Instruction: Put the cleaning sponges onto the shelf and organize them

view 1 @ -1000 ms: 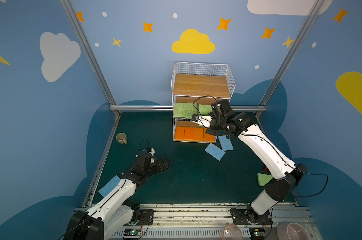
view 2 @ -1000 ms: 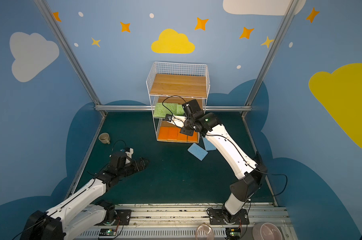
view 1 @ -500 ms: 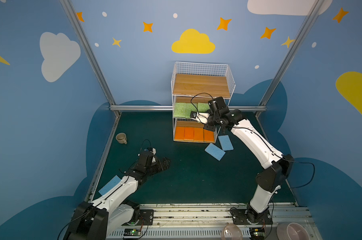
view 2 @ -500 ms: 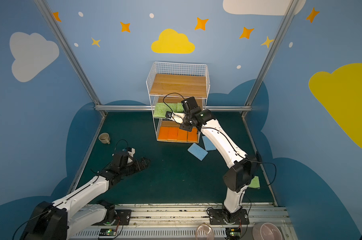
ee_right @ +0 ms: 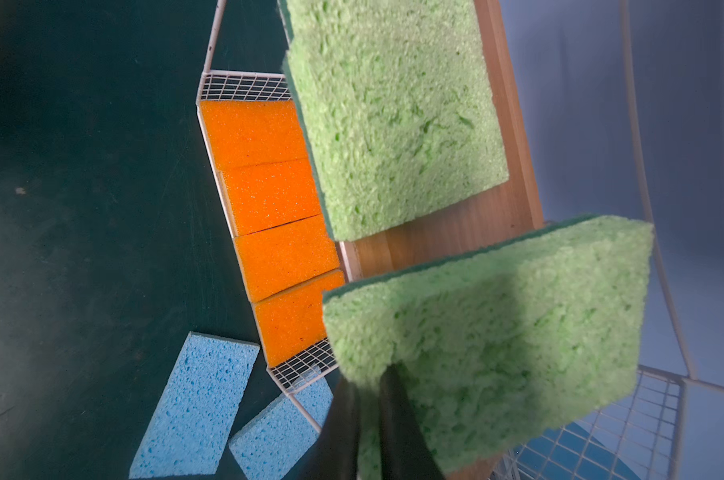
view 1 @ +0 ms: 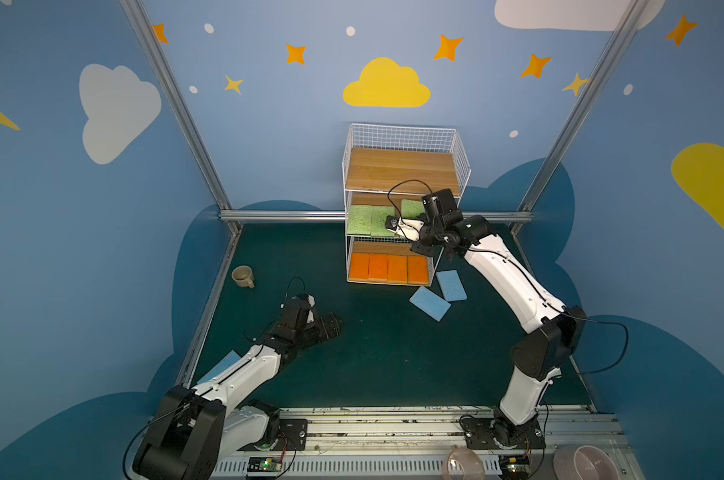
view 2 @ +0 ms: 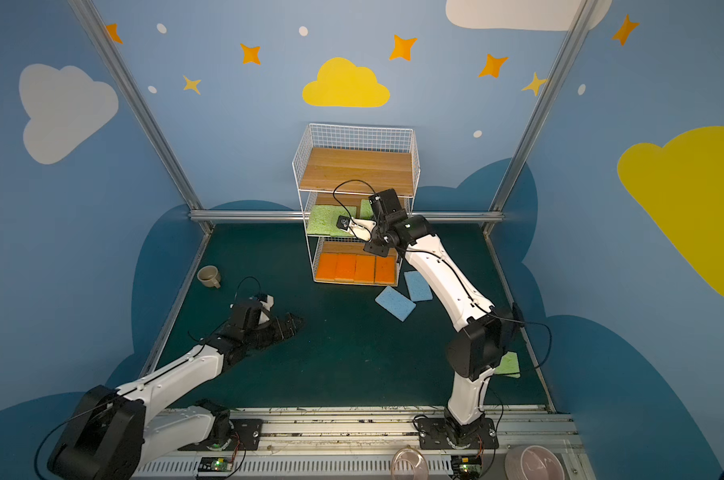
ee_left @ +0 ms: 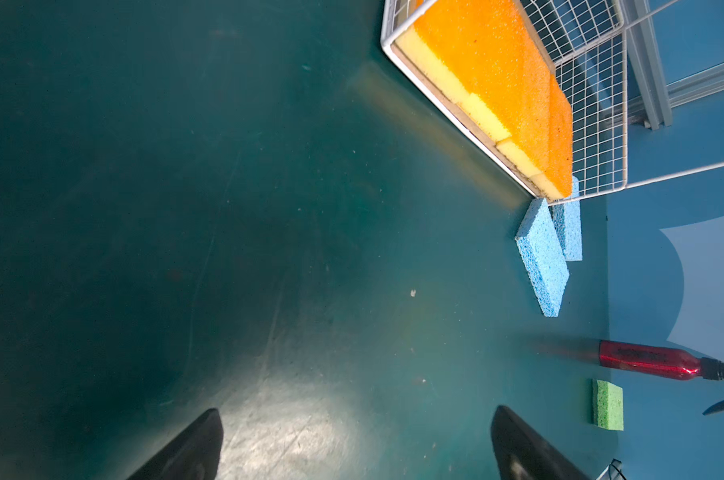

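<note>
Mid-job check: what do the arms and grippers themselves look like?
The left arm and right arm have white shells with black joints and black bases. A thin black cable loops above each wrist. The left gripper and right gripper are black with dark tapered fingers.

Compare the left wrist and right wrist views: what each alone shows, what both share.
Left wrist only: the open left gripper, a loose green sponge on the floor, a red handle. Right wrist only: the right gripper, its gripped green sponge, shelved green sponges. Both: orange sponges on the shelf bottom tier, two blue sponges beside it.
</note>
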Controlling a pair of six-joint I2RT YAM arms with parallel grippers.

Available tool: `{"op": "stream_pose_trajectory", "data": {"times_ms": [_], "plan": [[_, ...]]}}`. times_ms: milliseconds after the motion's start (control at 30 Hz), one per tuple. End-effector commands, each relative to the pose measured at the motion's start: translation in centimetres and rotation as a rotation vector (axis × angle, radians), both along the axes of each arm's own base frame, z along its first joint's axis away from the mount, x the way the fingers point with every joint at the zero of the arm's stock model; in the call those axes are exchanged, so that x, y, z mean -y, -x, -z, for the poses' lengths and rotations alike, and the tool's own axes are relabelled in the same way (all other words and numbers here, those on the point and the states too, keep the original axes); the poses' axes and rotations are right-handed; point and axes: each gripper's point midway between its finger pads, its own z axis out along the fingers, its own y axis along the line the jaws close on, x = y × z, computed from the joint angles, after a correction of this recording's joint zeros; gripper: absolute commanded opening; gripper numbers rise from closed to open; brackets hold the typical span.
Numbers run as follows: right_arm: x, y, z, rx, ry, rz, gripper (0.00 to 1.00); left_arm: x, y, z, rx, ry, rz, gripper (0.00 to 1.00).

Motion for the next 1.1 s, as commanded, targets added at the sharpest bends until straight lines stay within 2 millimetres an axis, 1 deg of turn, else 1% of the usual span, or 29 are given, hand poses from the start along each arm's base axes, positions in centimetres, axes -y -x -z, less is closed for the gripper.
{"op": "stream_pose_trajectory", "data": {"times_ms": [0, 200, 433, 500, 600, 667, 733, 900, 1067], "plan": [[0.0, -1.3, -1.2, 0.05, -0.016, 0.025, 0.13, 0.5, -0.6, -1.0, 0.034, 0.005, 0.023, 1.0], [-0.1, -1.9, -1.3, 0.058, -0.018, 0.041, 0.13, 0.5, -0.7, -0.9, 0.034, 0.0, 0.025, 1.0], [-0.3, -1.9, -0.2, 0.032, -0.004, 0.035, 0.15, 0.6, -0.7, -0.6, 0.025, -0.002, 0.031, 1.0], [-0.2, -1.9, 0.1, 0.024, 0.003, 0.033, 0.19, 0.5, -0.7, -0.5, 0.022, -0.011, 0.03, 1.0], [-0.5, -1.6, 0.4, 0.009, -0.005, 0.023, 0.31, 0.4, -0.7, -0.6, 0.026, -0.016, 0.029, 1.0], [-0.4, -1.8, 0.5, 0.008, -0.004, 0.031, 0.38, 0.4, -0.8, -0.7, 0.028, -0.015, 0.029, 1.0], [-0.3, -2.0, 0.7, 0.01, -0.001, 0.039, 0.41, 0.4, -0.8, -0.8, 0.027, -0.016, 0.031, 1.0], [-0.6, -1.8, 0.7, 0.009, -0.003, 0.033, 0.42, 0.4, -0.8, -0.8, 0.028, -0.015, 0.029, 1.0], [-0.9, -1.9, 1.0, 0.017, 0.003, 0.03, 0.37, 0.4, -0.8, -0.7, 0.025, -0.018, 0.027, 1.0]]}}
